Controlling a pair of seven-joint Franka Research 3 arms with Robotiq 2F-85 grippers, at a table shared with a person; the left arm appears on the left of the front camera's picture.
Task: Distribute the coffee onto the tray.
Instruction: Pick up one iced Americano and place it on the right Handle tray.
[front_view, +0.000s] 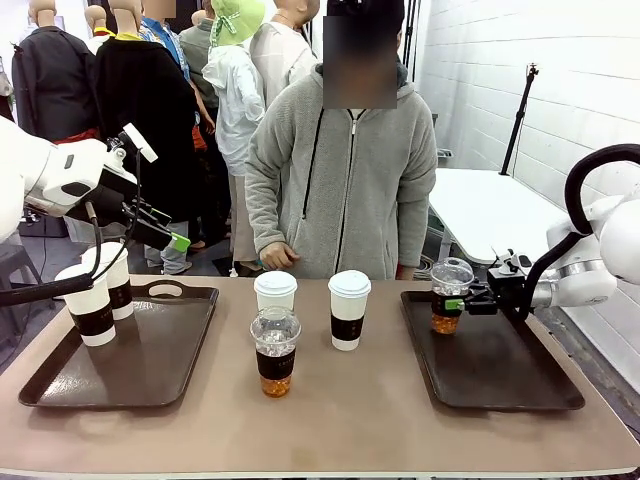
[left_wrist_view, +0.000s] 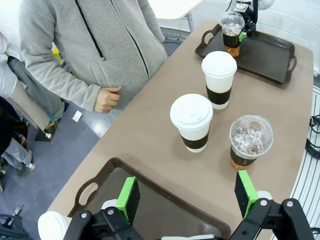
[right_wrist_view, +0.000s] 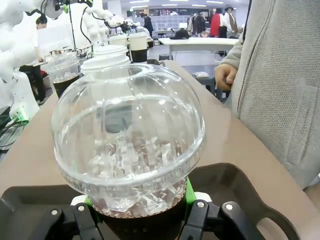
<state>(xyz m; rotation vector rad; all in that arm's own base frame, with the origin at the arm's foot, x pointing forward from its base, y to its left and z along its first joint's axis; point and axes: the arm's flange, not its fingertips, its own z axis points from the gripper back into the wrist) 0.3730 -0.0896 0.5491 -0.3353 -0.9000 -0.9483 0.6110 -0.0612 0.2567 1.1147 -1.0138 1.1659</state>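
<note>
On the right tray (front_view: 500, 370), at its far left corner, is a clear dome-lidded cup of amber coffee (front_view: 450, 296) with my right gripper (front_view: 462, 303) shut on its lower part. The right wrist view has this cup (right_wrist_view: 127, 140) close up between the green pads; I cannot tell whether it rests on the tray. Two white paper cups (front_view: 88, 305) (front_view: 115, 280) with brown sleeves stand on the left tray (front_view: 150, 370). In the table's middle are two more white cups (front_view: 275, 292) (front_view: 349, 310) and a second clear cup (front_view: 275, 350). My left gripper (left_wrist_view: 187, 195) hangs open above the left tray, holding nothing.
A person in a grey hoodie (front_view: 345, 190) stands at the far edge behind the middle cups, one hand (front_view: 275, 258) near the table. Bare tabletop (front_view: 330, 420) lies between the trays at the front. The right tray's near half is bare.
</note>
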